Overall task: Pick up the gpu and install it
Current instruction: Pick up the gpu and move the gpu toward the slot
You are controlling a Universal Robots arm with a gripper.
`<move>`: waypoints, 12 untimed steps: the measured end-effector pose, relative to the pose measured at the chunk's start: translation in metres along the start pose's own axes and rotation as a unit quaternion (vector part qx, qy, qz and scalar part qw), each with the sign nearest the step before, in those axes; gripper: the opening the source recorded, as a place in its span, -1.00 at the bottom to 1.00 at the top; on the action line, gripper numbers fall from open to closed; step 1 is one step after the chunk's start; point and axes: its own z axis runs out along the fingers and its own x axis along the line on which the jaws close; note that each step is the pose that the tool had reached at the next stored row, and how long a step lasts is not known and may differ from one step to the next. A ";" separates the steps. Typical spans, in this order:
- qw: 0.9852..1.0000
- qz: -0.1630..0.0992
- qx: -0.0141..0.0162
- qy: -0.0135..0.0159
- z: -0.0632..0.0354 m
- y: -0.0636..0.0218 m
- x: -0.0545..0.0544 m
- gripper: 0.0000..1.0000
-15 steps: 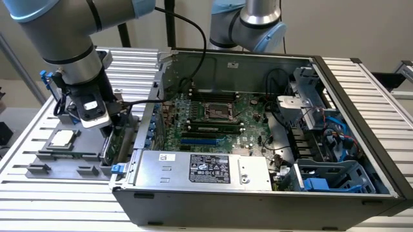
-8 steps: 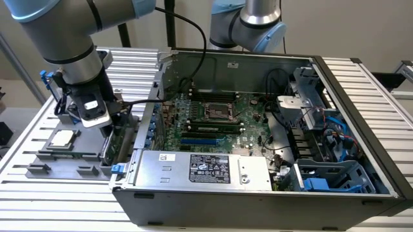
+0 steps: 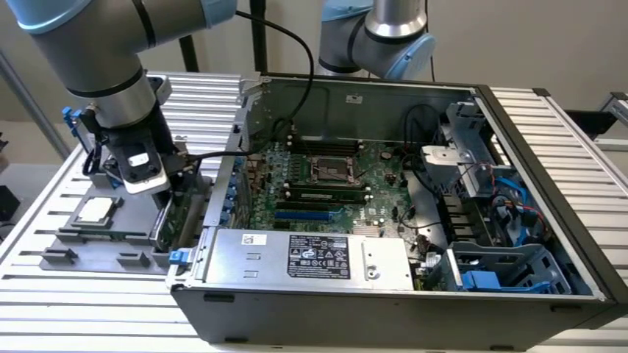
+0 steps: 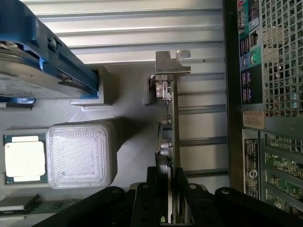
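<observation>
The gpu appears edge-on in the wrist view, a thin green board with its silver bracket at the far end. My gripper is shut on the near end of the card, one black finger on each face. In the exterior view the gripper hangs at the exterior view's left, between the grey parts tray and the outside wall of the open computer case. The gpu stands on edge just below the gripper, close against that wall.
The open case holds the large green motherboard and a power supply. The grey tray carries a CPU, a translucent block and a blue-framed hard drive. A second arm stands behind the case.
</observation>
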 end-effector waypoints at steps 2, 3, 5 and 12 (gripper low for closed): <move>1.000 -0.001 0.000 0.000 0.0000 0.0000 0.000 -1.00; 1.000 -0.003 0.000 0.000 0.0000 0.0000 0.000 -1.00; 1.000 -0.013 -0.001 0.001 0.0001 0.0000 0.000 -1.00; 0.999 -0.048 -0.002 0.003 0.0000 0.0000 0.001 -1.00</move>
